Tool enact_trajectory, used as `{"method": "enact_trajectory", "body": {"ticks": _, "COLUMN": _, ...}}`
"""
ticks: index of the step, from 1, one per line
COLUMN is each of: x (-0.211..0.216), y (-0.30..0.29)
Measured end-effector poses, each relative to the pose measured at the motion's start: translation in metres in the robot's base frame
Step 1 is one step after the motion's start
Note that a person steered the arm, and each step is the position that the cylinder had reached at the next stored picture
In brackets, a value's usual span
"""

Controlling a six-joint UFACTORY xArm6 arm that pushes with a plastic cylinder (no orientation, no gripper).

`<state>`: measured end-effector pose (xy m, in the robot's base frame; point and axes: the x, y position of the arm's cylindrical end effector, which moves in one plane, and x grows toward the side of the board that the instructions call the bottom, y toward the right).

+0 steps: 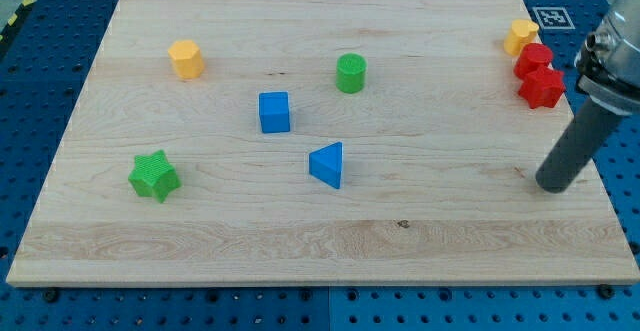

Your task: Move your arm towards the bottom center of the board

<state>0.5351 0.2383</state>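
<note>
Taking the blue cube (274, 112) as our landmark, we saw our arm ending in a bare dark rod with no hand on it, so nothing was grasped or released. My tip (552, 185) rested on the wooden board (300, 236), far to the view's right of the blue cube and somewhat lower, near the board's right edge. The blue triangle (328, 164) lay just below and right of the cube, and the green cylinder (351, 73) above and right of it. The yellow block (186, 59) sat up and left of the cube, the green star (154, 175) down and left. Far right and higher, a second yellow block (520, 37) touched two red blocks (537, 74), all above my tip. The board sat on a blue desk (40, 121).
</note>
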Motion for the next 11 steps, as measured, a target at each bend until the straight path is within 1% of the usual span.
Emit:
{"method": "enact_trajectory", "body": {"ticks": 2, "x": 0.027, "y": -0.002}}
{"method": "enact_trajectory", "body": {"ticks": 4, "x": 0.031, "y": -0.044}}
{"method": "enact_trajectory", "body": {"ticks": 6, "x": 0.035, "y": -0.049}}
{"method": "enact_trajectory", "body": {"ticks": 7, "x": 0.048, "y": -0.057}}
{"method": "enact_trajectory", "body": {"ticks": 11, "x": 0.056, "y": -0.141}}
